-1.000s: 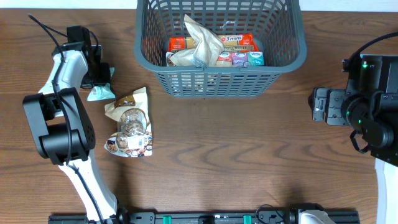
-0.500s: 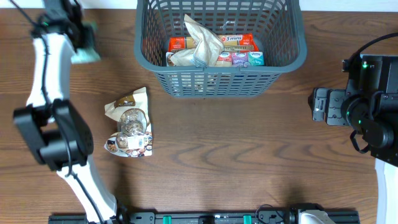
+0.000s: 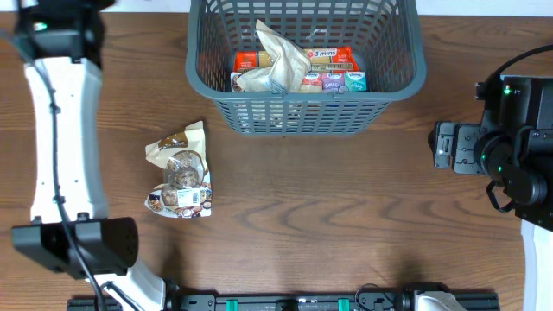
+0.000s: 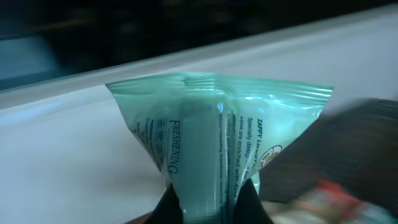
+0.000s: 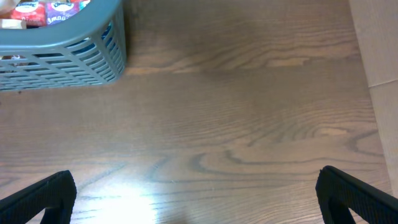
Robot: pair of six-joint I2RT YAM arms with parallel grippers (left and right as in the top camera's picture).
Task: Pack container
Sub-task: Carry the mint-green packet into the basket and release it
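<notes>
The left fingers (image 4: 166,210) are clenched on the bottom edge of a teal packet (image 4: 214,143), which stands upright between them. A second ago they were down on the counter (image 3: 346,216), at this packet, next to the beige bag (image 3: 180,173). Half a second ago they had lifted it toward the far left corner. Now the left arm (image 3: 60,130) has stretched further up and back, so the fingers and the packet have passed beyond the top edge of the overhead view. The right fingers (image 5: 40,196) are spread wide with nothing between them, and the right arm (image 3: 518,155) has not moved. The beige bag and the container (image 3: 307,117) lie where they were, the container at the far middle of the counter with snack packets (image 3: 298,69) inside.

Only the left wrist view shows the teal packet and the grip on it, with a pale surface behind; its background is blurred. The overhead view alone shows the beige bag on the counter close to the near left corner of the container. The right wrist view shows one corner of the container (image 5: 62,56) at upper left and bare wood between the fingers.
</notes>
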